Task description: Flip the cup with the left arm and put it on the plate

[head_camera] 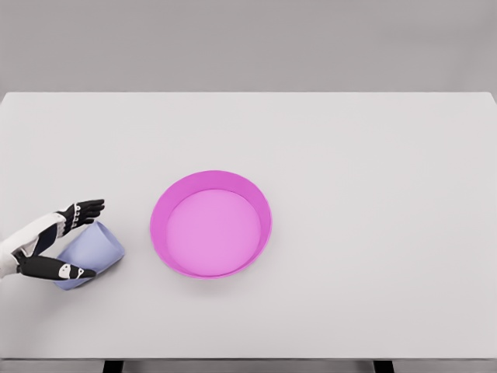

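While the cup lies tipped left of the plate, the left hand wraps its fingers around it, ready to lift.

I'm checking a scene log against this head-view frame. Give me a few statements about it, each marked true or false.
1. The cup stands on the plate. False: it lies on the table, left of the plate.
2. The left hand has fingers on either side of the cup. True.
3. The plate is pink and holds nothing. True.
4. The cup is red. False: it is pale lavender-blue.
5. The right hand is above the plate. False: no right hand is in view.
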